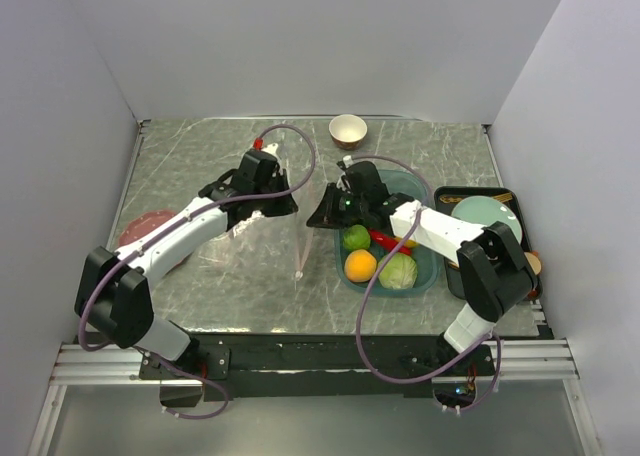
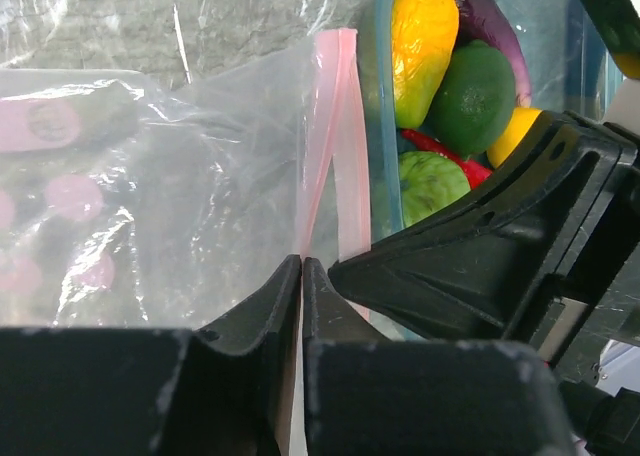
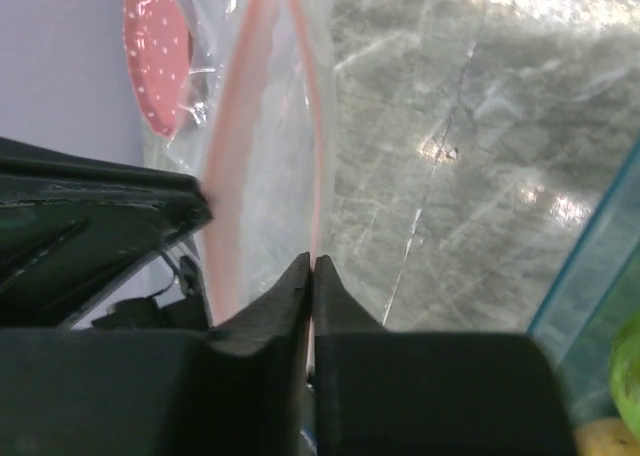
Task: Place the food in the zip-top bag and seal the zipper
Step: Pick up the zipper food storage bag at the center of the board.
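The clear zip-top bag (image 2: 190, 206) hangs between my two grippers just left of the teal tray (image 1: 430, 266). Its pale pink zipper (image 2: 330, 126) is parted into two strips. My left gripper (image 2: 301, 261) is shut on one strip; it also shows in the top view (image 1: 285, 208). My right gripper (image 3: 312, 261) is shut on the other strip (image 3: 318, 126) and also shows from above (image 1: 315, 219). The food lies in the tray: orange (image 1: 360, 265), cabbage (image 1: 398, 271), lime (image 1: 356, 238), chili (image 1: 385, 240), a yellow fruit (image 2: 420, 36), eggplant (image 2: 485, 21). No food shows inside the bag.
A cream-and-brown bowl (image 1: 347, 130) stands at the back centre. A pink plate (image 1: 150, 231) lies at the left under my left arm. A dark tray (image 1: 510, 198) with a pale teal plate (image 1: 485, 221) sits at the right. White walls close in three sides.
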Motion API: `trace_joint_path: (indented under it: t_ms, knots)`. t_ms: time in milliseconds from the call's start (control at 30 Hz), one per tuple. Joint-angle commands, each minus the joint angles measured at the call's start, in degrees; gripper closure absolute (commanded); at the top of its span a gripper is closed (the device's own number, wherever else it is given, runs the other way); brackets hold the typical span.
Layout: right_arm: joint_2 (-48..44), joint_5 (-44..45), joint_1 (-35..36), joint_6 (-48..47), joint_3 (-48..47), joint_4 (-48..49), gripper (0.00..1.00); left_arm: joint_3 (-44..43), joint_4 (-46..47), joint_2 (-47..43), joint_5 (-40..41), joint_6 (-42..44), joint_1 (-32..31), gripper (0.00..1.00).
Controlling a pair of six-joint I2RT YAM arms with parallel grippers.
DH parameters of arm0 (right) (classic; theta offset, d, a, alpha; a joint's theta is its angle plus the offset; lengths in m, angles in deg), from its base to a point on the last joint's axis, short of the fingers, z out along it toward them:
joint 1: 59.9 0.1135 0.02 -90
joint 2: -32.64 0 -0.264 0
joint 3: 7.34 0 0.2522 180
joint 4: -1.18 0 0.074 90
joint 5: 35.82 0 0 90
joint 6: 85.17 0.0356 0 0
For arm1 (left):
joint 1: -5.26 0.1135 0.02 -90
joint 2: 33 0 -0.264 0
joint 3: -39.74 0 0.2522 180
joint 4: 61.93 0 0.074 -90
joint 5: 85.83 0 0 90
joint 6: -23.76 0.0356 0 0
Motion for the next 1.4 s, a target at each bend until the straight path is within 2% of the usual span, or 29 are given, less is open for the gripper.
trace_joint_path:
  t_ms: [0,33,167,267,500,633,933,1233,1367]
  knots:
    - [0.20,-0.30,0.37,0.61,-2.51,3.26,1.00,-0.47,0.40,-2.42,0.56,-0.36,-0.23,0.87]
    - [0.03,0.92,0.37,1.05,-2.25,3.35,1.00,-0.74,0.04,-2.42,1.00,-0.27,-0.23,0.83]
    - [-0.06,2.08,0.63,3.69,-1.89,4.75,1.00,-2.41,-0.49,-2.86,1.79,0.35,-0.23,0.55]
    - [-0.15,3.57,1.07,5.36,-1.80,5.20,1.00,-3.37,-1.27,-3.21,1.45,0.44,-0.23,0.43]
    - [-0.15,6.82,2.30,7.47,-2.68,5.64,1.00,-1.54,-2.68,-6.72,0.65,0.52,-1.19,0.45]
    - [0.29,7.62,2.65,7.82,-3.30,5.55,1.00,1.18,-3.21,-8.92,1.97,0.61,-3.83,0.47]
    - [0.55,8.41,2.74,7.30,-4.44,3.97,1.00,4.88,-5.06,-9.27,13.57,1.93,-7.00,0.52]
    - [0.64,8.58,2.65,6.33,-5.32,2.30,1.00,3.92,-5.23,-6.90,16.30,2.28,-8.93,0.50]
    - [0.99,8.32,2.65,6.24,-5.58,2.04,1.00,3.65,-3.83,-7.51,15.07,2.54,-9.63,0.49]
